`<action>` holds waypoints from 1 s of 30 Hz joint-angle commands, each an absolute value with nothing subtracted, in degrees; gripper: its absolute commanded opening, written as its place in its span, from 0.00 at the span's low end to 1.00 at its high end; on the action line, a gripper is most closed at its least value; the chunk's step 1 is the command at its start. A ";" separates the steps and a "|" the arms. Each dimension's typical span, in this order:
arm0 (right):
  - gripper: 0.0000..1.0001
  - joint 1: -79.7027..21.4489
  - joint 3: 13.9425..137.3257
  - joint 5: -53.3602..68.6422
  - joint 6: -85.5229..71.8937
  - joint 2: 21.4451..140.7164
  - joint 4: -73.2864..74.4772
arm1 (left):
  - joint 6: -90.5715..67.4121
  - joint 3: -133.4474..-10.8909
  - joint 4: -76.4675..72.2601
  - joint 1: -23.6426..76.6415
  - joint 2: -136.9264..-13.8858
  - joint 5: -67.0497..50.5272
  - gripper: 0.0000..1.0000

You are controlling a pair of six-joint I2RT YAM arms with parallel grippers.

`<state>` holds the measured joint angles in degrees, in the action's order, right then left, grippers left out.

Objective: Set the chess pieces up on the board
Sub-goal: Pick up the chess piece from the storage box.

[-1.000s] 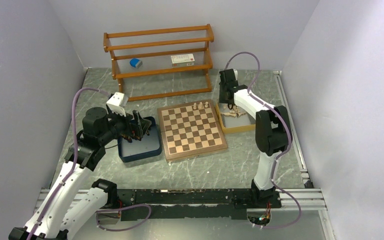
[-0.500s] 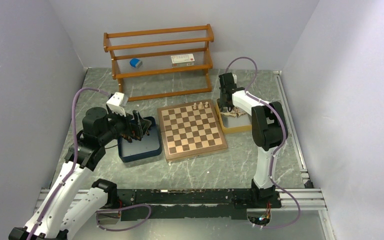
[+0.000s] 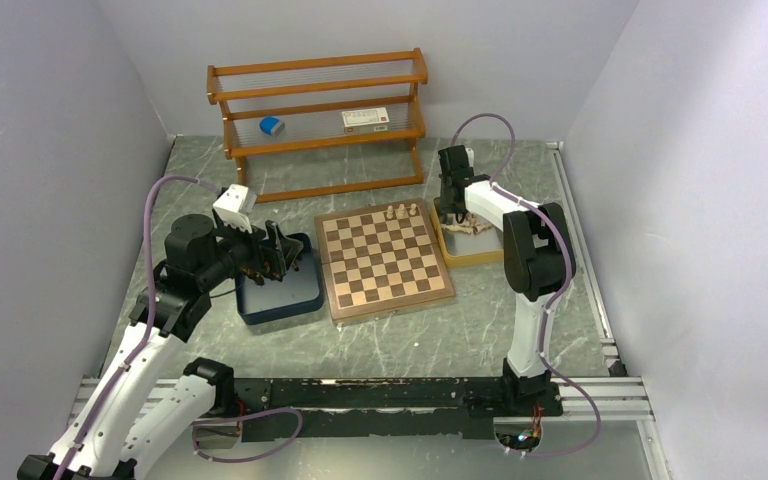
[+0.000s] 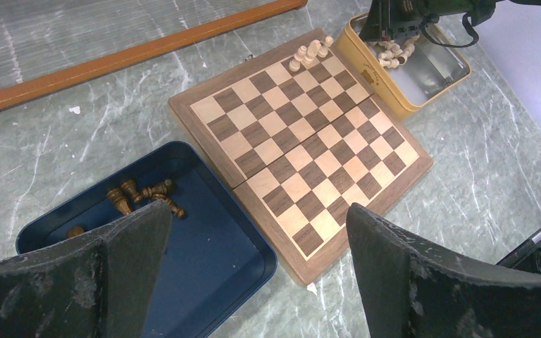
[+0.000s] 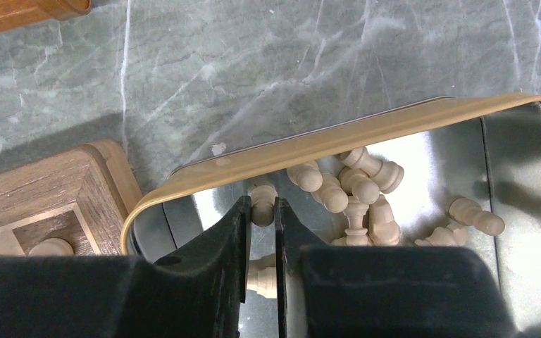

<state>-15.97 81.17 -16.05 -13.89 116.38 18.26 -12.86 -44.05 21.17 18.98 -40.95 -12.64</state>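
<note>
The board (image 3: 385, 260) lies mid-table with three cream chess pieces (image 3: 401, 211) on its far edge. My right gripper (image 3: 450, 207) reaches down into the yellow tray (image 3: 475, 255). In the right wrist view it (image 5: 262, 211) is shut on a cream piece (image 5: 263, 198) lying in the tray, next to several loose cream pieces (image 5: 356, 190). My left gripper (image 3: 280, 252) hovers open over the navy tray (image 3: 280, 305) with nothing between its fingers. Several dark brown pieces (image 4: 141, 195) lie toward that tray's far side.
A wooden shelf rack (image 3: 320, 120) stands at the back, holding a blue object (image 3: 272, 125) and a white box (image 3: 365, 118). The yellow tray's rim (image 5: 338, 139) is just beyond my right fingertips. Grey walls enclose the table on three sides.
My right gripper has closed its fingers onto a cream piece in the yellow tray, and its arm has shifted slightly down. The left arm has not moved.
</note>
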 commanded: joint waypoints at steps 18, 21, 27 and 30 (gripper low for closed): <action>0.13 -16.29 82.45 -16.52 -13.97 109.27 23.97 | -12.95 -43.42 19.86 19.51 -40.62 -13.09 0.99; 0.12 -17.22 83.00 -16.31 -14.28 107.96 25.39 | -12.97 -43.42 19.86 19.51 -40.74 -13.11 0.98; 0.12 -19.79 81.87 -14.59 -14.80 104.06 24.69 | -13.04 -43.42 19.78 19.51 -40.64 -13.18 0.98; 0.12 -21.34 82.50 -14.15 -15.24 103.48 25.20 | -13.06 -43.29 19.78 19.51 -40.65 -13.14 0.99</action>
